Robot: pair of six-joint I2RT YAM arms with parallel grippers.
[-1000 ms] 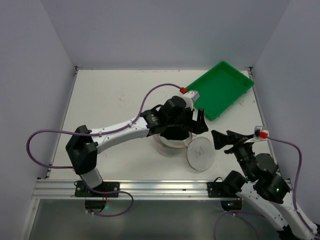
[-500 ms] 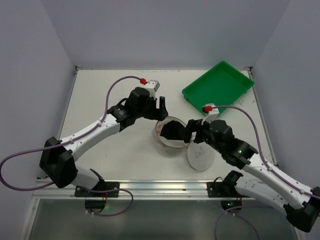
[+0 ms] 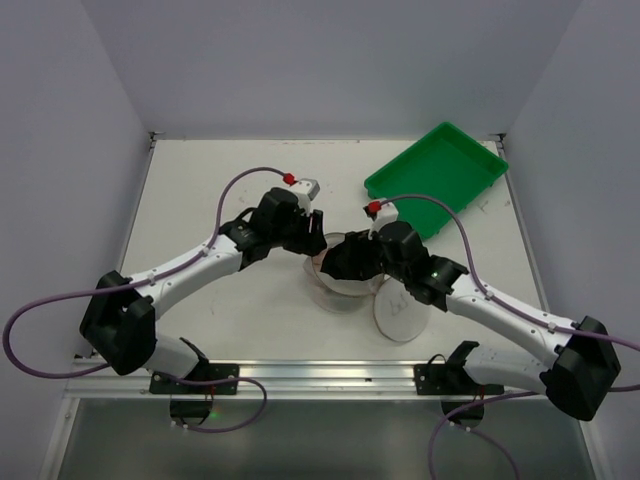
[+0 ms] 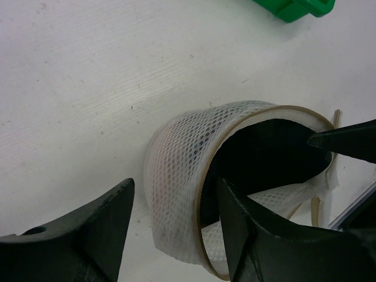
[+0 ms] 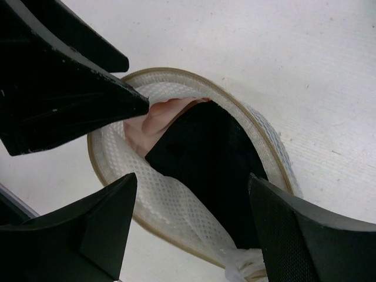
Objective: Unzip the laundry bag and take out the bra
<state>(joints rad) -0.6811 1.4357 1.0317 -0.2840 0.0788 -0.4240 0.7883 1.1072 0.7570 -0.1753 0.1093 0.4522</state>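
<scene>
The laundry bag is a round white mesh cylinder standing open at mid-table. Its flat round lid, with the small black bra drawing, lies beside it at the right. A black bra with a pink part fills the inside, and it is also dark in the left wrist view. My left gripper is open and straddles the bag's far-left mesh wall, one finger outside, one inside. My right gripper is open, just above the bag's mouth, over the bra.
A green rectangular tray sits at the back right, its corner also in the left wrist view. The two grippers are close together over the bag. The left gripper's fingers fill the right wrist view's upper left.
The right arm swung in from the right side and its gripper now sits over the bag's mouth. The left gripper pulled back off the bag, then came down onto its far-left rim.
</scene>
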